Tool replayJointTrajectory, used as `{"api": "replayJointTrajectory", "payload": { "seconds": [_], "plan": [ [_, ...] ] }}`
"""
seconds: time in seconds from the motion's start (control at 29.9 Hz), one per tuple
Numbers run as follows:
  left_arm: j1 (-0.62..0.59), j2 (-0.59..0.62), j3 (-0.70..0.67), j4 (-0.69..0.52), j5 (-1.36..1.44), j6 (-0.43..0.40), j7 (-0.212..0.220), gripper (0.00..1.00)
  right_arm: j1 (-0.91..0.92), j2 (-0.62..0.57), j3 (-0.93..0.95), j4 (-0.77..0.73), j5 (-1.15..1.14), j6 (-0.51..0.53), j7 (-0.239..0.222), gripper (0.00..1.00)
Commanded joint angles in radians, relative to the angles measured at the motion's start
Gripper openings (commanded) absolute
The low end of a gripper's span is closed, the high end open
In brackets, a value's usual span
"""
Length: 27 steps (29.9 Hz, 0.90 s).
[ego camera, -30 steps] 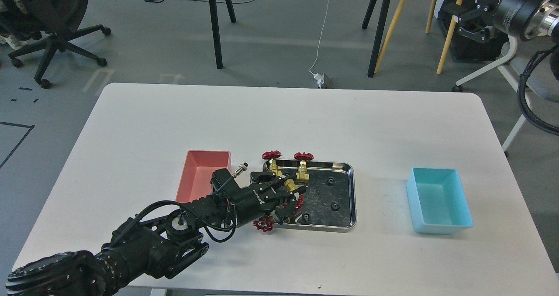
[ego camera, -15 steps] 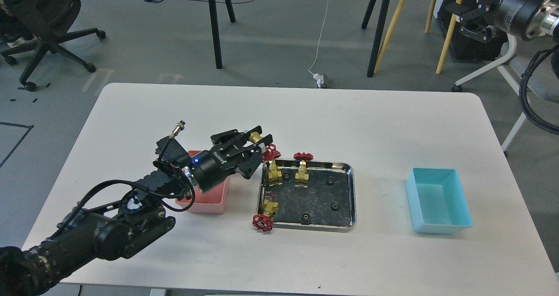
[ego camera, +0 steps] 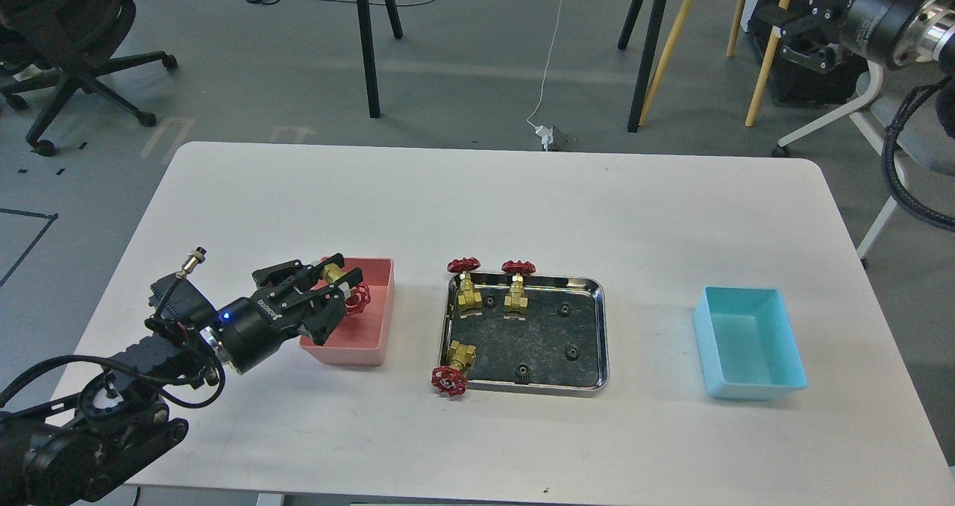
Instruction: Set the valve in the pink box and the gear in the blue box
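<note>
My left gripper (ego camera: 337, 283) is shut on a brass valve with a red handwheel (ego camera: 345, 288) and holds it over the pink box (ego camera: 373, 323). Three more valves stay at the steel tray (ego camera: 589, 383): two upright at its back left (ego camera: 466, 289) (ego camera: 516, 286), one lying at its front left (ego camera: 453, 368) with its handwheel over the rim. Several small black gears (ego camera: 565, 310) lie in the tray. The blue box (ego camera: 748, 344) stands empty at the right. My right gripper is partly in view, with part of the right arm (ego camera: 895, 13), at the top right.
The white table's (ego camera: 485, 207) far half lies beyond the boxes and tray. Behind the table are tripod legs, an office chair (ego camera: 67, 28) and cables on the floor.
My left gripper lifted a valve out of the tray and carried it left, from beside the tray to over the pink box.
</note>
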Motion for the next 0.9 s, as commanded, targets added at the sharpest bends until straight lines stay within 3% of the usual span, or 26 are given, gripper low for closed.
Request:
{"api": "replayJointTrajectory", "payload": {
  "seconds": [0.0,0.1,0.23,0.27,0.64,0.77,0.87],
  "plan": [
    [0.001,-0.052,-0.003,0.072,0.000,0.000,-0.003,0.18,0.005,0.002,0.000,-0.001,0.000,-0.001,0.000,1.00],
    [0.001,-0.065,-0.004,0.121,-0.005,0.000,-0.006,0.31,0.007,0.002,0.000,0.001,-0.001,-0.003,0.000,1.00],
    [-0.001,-0.077,-0.003,0.127,-0.006,0.000,-0.008,0.61,0.008,0.001,0.000,0.001,0.000,-0.006,0.000,1.00],
    [-0.001,-0.078,-0.003,0.127,-0.008,0.000,-0.008,0.64,0.008,0.002,0.000,0.001,0.000,-0.006,0.000,1.00],
    [-0.007,-0.095,-0.034,0.126,-0.021,0.000,-0.002,0.73,0.020,0.011,0.020,0.007,0.002,-0.020,0.009,0.99],
    [-0.050,-0.089,-0.043,0.109,-0.153,0.000,0.000,0.88,0.017,0.005,0.038,0.007,0.002,0.014,0.018,1.00],
    [-0.149,-0.075,-0.043,0.103,-0.369,0.000,-0.002,0.93,0.014,0.004,0.012,0.018,-0.006,0.113,0.020,1.00]
  ]
}}
